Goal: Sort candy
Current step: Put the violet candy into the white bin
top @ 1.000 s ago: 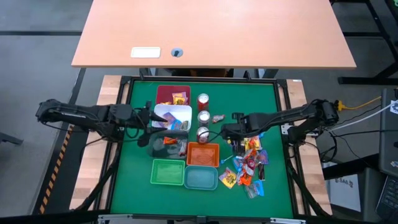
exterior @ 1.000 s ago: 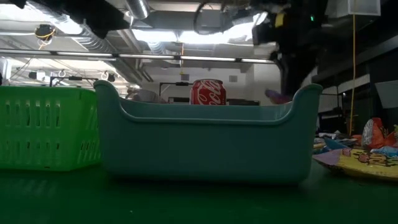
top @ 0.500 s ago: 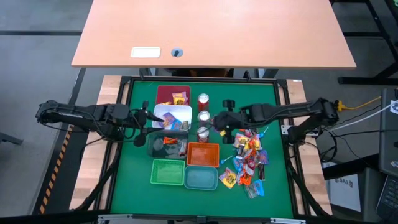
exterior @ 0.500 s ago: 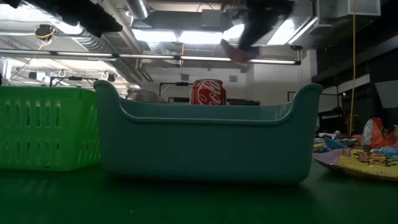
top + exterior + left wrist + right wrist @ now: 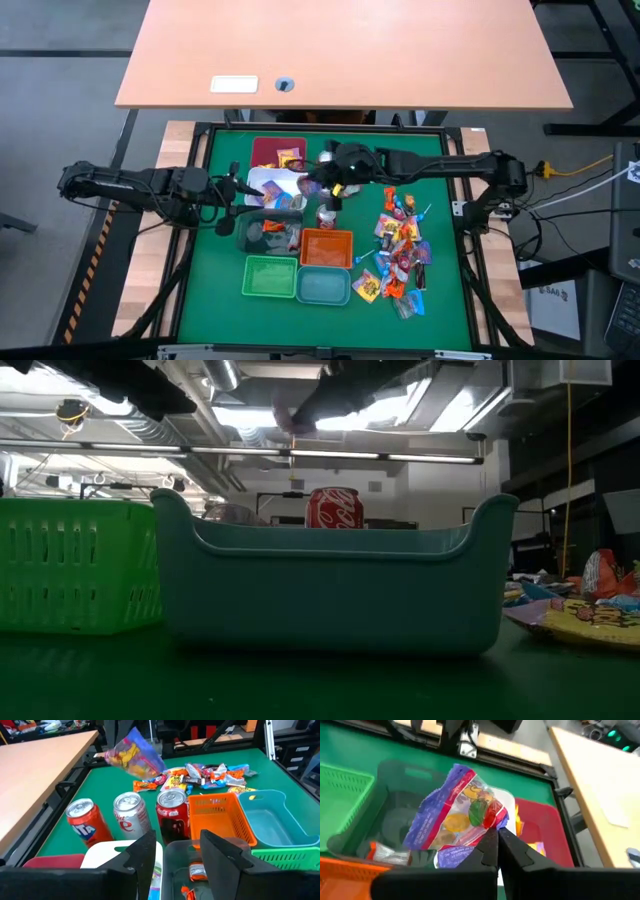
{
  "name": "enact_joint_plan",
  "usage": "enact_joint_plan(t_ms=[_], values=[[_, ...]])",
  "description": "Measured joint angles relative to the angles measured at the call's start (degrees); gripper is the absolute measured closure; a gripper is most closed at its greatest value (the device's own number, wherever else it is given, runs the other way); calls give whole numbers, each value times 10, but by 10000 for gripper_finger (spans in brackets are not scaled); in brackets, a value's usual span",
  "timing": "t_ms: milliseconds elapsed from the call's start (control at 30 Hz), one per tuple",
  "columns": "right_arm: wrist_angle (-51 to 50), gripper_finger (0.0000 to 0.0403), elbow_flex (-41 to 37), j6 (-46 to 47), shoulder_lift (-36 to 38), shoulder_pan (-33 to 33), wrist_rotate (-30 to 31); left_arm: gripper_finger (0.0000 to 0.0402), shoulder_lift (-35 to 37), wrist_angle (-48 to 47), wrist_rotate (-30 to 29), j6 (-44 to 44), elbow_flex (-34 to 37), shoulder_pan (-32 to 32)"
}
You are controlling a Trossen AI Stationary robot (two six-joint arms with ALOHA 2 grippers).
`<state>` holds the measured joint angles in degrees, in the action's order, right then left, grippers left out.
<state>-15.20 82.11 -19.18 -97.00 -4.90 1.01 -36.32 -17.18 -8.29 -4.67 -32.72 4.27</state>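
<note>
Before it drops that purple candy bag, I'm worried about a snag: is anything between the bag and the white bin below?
Nothing visible blocks it. The right gripper holds the purple candy bag above the white bin; the cans stand beside it.

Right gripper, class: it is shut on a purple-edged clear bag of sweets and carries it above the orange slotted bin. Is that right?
Not quite. The right gripper is shut on the purple-edged clear bag of sweets, but it hangs above the white bin, not the orange one, as the high view shows.
</note>
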Motion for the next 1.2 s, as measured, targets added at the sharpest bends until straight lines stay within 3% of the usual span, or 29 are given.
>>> enact_joint_plan(t_ms=[567, 1067, 1200], values=[[222, 400, 0, -40, -140, -35, -6, 258, 0, 0, -32, 0, 0, -5], [255, 399, 0, -27, -174, -34, -6, 258, 0, 0, -32, 0, 0, -5], [255, 375, 0, -26, -174, -34, -6, 258, 0, 0, -32, 0, 0, -5]])
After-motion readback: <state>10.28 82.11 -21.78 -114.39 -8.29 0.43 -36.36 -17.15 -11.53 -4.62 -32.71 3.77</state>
